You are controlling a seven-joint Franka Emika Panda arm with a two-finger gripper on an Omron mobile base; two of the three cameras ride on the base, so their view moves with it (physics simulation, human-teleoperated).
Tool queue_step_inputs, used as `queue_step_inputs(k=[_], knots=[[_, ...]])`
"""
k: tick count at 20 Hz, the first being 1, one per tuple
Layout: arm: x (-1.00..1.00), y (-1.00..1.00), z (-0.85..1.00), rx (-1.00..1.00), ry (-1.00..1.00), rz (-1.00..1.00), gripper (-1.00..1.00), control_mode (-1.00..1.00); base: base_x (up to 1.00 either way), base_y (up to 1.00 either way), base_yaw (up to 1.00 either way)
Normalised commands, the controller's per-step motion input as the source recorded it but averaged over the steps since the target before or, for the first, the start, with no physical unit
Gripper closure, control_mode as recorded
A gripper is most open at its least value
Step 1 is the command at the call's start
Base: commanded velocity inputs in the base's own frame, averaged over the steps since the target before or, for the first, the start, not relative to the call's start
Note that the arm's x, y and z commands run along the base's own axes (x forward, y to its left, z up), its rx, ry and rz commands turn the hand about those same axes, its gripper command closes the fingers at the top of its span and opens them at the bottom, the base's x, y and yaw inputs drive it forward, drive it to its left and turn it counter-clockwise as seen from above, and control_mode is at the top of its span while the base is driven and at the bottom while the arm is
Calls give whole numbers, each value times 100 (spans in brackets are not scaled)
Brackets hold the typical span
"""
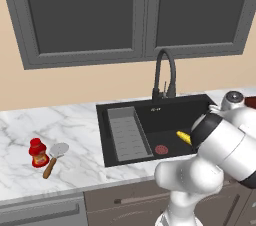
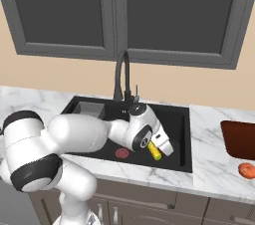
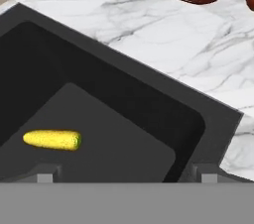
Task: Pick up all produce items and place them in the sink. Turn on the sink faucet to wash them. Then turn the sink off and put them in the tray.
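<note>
The yellow corn cob (image 3: 52,140) lies on the floor of the black sink (image 3: 124,94), left of my open gripper (image 3: 126,177), which has nothing between its fingers. In the right base view my gripper (image 2: 167,148) hangs above the sink (image 2: 185,134), with the corn (image 2: 155,151) well below it. The orange-red vegetable (image 2: 246,170) rests on the marble counter right of the sink, just in front of the reddish-brown tray (image 2: 241,139). The black gooseneck faucet (image 2: 122,77) stands behind the basin. In the left base view the corn (image 1: 183,136) shows past my arm's elbow.
A grey ribbed insert (image 1: 127,132) fills the sink's left side, with the red drain (image 1: 161,149) near the middle. A red squat bottle (image 1: 37,152) and a wooden-handled spatula (image 1: 54,157) lie on the left counter. Dark cabinets hang above.
</note>
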Motion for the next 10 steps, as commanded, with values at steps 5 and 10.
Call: queue_step_inputs(k=[5,10], knots=[[0,-60,13,5,11,-17,-100,-100,0,0,0],[0,-71,1,7,7,-10,-100,-100,0,0,0]])
